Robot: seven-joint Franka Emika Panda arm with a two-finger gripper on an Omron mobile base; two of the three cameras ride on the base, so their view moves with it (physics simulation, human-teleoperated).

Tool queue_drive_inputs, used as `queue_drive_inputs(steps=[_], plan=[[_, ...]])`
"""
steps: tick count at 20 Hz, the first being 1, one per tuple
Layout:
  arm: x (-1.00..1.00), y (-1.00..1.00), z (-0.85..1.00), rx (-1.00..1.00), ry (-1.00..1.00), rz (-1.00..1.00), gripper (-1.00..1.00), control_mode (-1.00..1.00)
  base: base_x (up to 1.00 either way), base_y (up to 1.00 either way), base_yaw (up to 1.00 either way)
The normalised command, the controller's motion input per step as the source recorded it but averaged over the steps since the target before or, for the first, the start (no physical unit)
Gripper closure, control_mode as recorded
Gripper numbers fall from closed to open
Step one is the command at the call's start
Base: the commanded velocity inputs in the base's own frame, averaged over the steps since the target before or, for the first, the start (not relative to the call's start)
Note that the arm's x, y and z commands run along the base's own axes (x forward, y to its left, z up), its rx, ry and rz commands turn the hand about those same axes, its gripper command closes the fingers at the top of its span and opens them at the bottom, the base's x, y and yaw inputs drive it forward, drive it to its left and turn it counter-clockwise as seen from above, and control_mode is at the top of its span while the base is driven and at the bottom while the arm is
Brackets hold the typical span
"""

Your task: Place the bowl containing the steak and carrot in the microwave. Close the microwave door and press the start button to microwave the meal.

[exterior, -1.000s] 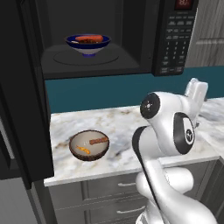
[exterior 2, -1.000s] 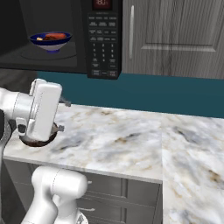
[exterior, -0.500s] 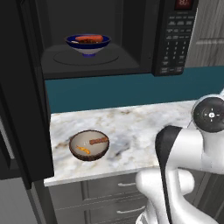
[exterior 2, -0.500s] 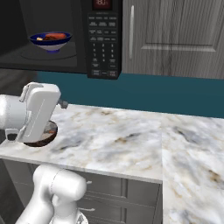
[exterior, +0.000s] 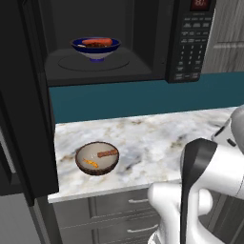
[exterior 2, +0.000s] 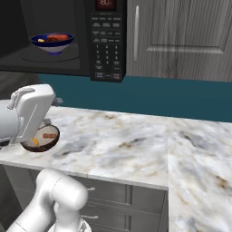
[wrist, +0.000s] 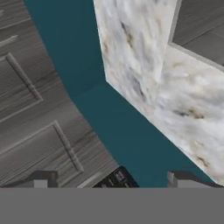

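The dark-blue bowl (exterior: pixel 96 48) (exterior 2: pixel 53 42) stands on the turntable inside the open microwave (exterior: pixel 143 71) (exterior 2: pixel 68 68). The orange-red carrot (exterior: pixel 97 42) (exterior 2: pixel 57 37) lies across the bowl. The steak is too small to tell apart beside it. The microwave door (exterior: pixel 21 105) hangs wide open at the left. My gripper (wrist: pixel 111 181) is open with nothing between its fingertips (wrist: pixel 43 179). It faces the teal backsplash (wrist: pixel 118 118) and the corner of the keypad (wrist: pixel 116 178), well away from the bowl.
A brown bowl (exterior: pixel 97 158) (exterior 2: pixel 41 138) with small scraps sits on the marble counter (exterior: pixel 152 138) (exterior 2: pixel 136 140) below the microwave. The keypad panel (exterior: pixel 190 43) (exterior 2: pixel 108 45) is on the oven's right. Grey cabinets (exterior 2: pixel 181 36) rise to the right and drawers (exterior: pixel 119 209) lie under the counter.
My arm has drawn back and away from the microwave, toward the cameras. Both bowls and the door have stayed put.
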Motion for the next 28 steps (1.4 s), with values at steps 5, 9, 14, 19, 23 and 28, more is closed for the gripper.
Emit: queue_drive_inputs(steps=[5, 9, 14, 19, 23, 28], plan=[[0.53, 0.35, -0.15, 0.32, -0.51, -0.24, -1.0, -1.0, 0.0, 0.0, 0.0], [0.49, 0.33, -0.26, 0.34, -0.47, -0.34, -1.0, -1.0, 0.0, 0.0, 0.0], [0.21, 0.16, -0.45, 0.5, -0.49, -0.42, -1.0, -1.0, 0.0, 0.0, 0.0], [0.01, 0.18, -0.51, 0.62, -0.53, -0.35, -1.0, -1.0, 0.0, 0.0, 0.0], [0.21, 0.29, -0.2, 0.5, -0.26, -0.14, -1.0, -1.0, 0.0, 0.0, 0.0], [0.45, 0.28, 0.28, 0.04, 0.55, 0.0, -1.0, -1.0, 0.0, 0.0, 0.0]])
